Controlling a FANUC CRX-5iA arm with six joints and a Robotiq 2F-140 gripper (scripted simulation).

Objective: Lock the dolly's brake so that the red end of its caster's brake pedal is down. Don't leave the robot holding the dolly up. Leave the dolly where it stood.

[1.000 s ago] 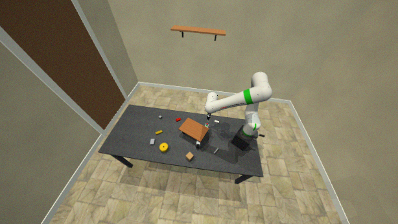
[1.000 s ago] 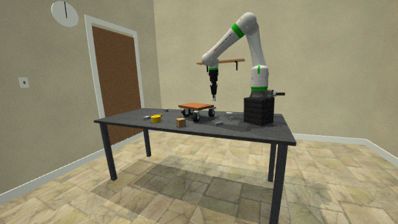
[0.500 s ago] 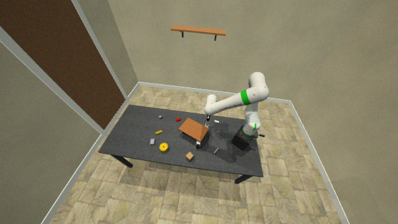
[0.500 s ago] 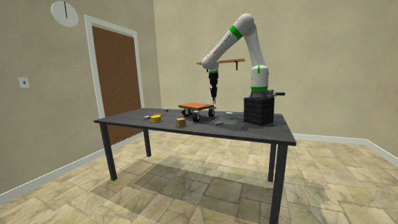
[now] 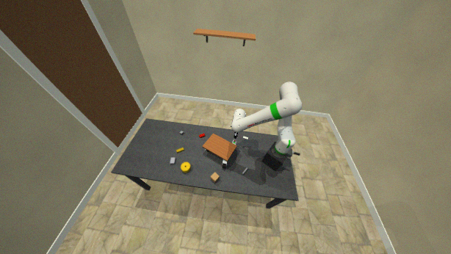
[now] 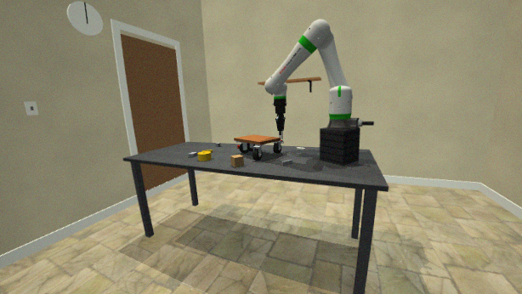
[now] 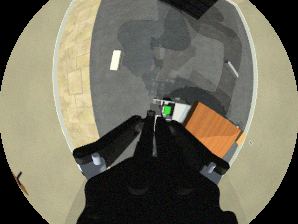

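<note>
Exterior view is showing the gripper (image 6: 280, 135) pointing straight down, jaws pressed together on nothing, its tip just beside the dolly (image 6: 256, 139), which is standing on its wheels near the middle of the table (image 6: 255, 172).

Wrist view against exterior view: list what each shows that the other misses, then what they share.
Only the wrist view shows the green end of the pedal just past the shut fingertips, at the dolly's corner.

Only the exterior view shows the dolly's wheels standing on the table, the yellow disc, the wooden cube, the door and the clock.

Both show the gripper, the dolly's wooden deck and the black pedestal.
</note>
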